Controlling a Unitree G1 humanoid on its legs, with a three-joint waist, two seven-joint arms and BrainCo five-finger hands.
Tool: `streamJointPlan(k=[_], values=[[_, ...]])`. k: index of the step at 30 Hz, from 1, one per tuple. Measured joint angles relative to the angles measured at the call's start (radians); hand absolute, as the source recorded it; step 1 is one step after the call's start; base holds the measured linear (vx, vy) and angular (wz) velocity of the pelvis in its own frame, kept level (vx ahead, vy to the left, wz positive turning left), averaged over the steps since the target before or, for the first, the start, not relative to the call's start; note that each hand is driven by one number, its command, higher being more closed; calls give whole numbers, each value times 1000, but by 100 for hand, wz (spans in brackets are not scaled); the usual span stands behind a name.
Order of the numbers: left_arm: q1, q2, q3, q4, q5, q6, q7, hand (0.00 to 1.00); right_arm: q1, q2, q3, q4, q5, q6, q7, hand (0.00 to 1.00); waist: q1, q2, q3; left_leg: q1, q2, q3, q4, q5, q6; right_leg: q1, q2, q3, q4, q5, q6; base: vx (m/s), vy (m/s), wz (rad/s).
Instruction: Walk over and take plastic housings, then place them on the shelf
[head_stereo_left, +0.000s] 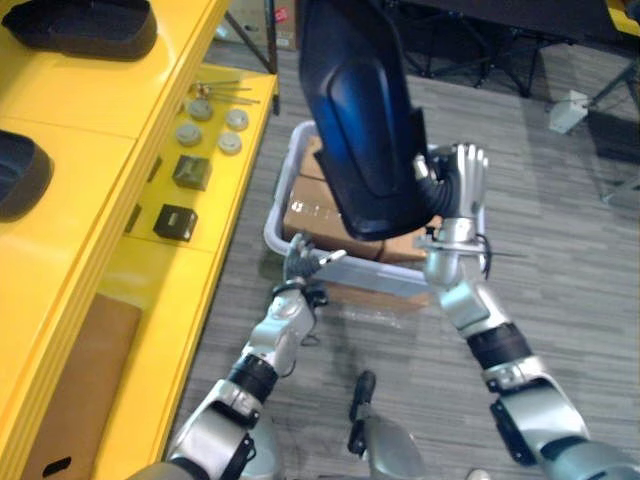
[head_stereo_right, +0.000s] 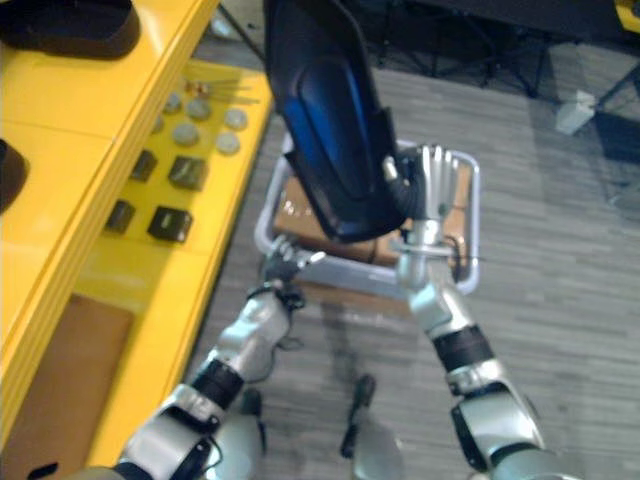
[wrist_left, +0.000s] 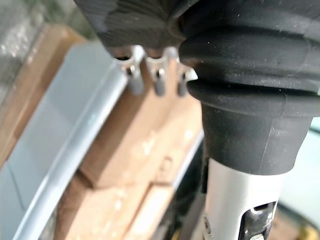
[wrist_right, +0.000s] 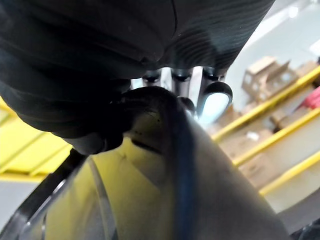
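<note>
Our right hand (head_stereo_left: 462, 185) pinches the lower rim of the big glossy dark-blue plastic housing (head_stereo_left: 360, 120), which towers above it; we judge it stiff, light, slippery and top-heavy, best gripped along that rim.

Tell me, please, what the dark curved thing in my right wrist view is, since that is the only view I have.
Observer: It is a large dark plastic housing, gripped by the right hand and raised in front of the head camera.
Operator: Thank you. What lies beneath it?
Observer: A grey bin on the floor, with cardboard boxes inside.
Operator: And where is the left hand?
Observer: The left hand is low, at the bin's near rim, apart from the housing.
</note>
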Motion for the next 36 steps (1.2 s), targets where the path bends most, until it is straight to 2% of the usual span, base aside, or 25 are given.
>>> streamJointPlan(k=[5, 7, 10, 12, 15, 20, 26, 36], values=[[28, 30, 46, 5, 98, 2, 32, 0, 37, -22, -35, -42, 3, -1, -1, 100, -1, -4, -2, 0, 0, -1, 0, 0, 0, 1, 0, 0, 0, 0, 0, 0, 0, 0], [35, 38, 70, 10, 77, -1, 19, 0, 51, -25, -44, -48, 8, -2, -1, 100, 0, -5, -3, 1, 0, -2, 1, 0, 0, 2, 0, 0, 0, 0, 0, 0, 0, 0], [49, 44, 85, 10, -20, -18, -39, 0, 82, -25, -51, -63, 10, -7, 2, 100, 1, -5, -3, 1, 0, -3, 1, 0, 0, 4, 0, -1, 0, 0, 0, 0, 0, 0], [55, 43, 85, 10, -170, -39, -133, 0, 105, -25, -51, -63, 10, -11, 3, 100, 3, -5, -3, 1, -1, -3, 1, 0, 0, 5, 0, -1, -3, 1, 1, 0, 0, 0], [55, 39, 83, 1, -306, -44, -224, 0, 129, -19, -51, -61, 1, -16, 3, 100, 3, -5, -3, 1, -2, -3, 0, 0, 0, 6, 0, -1, -6, 1, 2, 0, 0, 0], [56, 35, 68, -63, -373, -44, -286, 0, 143, -8, -49, -33, -1, -29, 4, 100, 3, -5, -5, 1, -3, -3, -4, 0, 0, 6, -1, -2, -9, 2, 3, 0, 0, 0], [57, 34, 28, -81, -375, -45, -307, 0, 146, 7, -6, -14, -1, -29, 46, 100, 1, 4, -44, 6, -6, -3, -15, 0, 0, 7, -3, -3, -15, 3, 4, 0, 0, 0], [56, 31, -22, -125, -375, -43, -306, 0, 146, 31, 77, 19, -20, -50, 66, 100, 1, 4, -44, 17, -9, -5, -16, 3, 3, 20, -5, -5, -17, 2, 4, 0, 0, 0]])
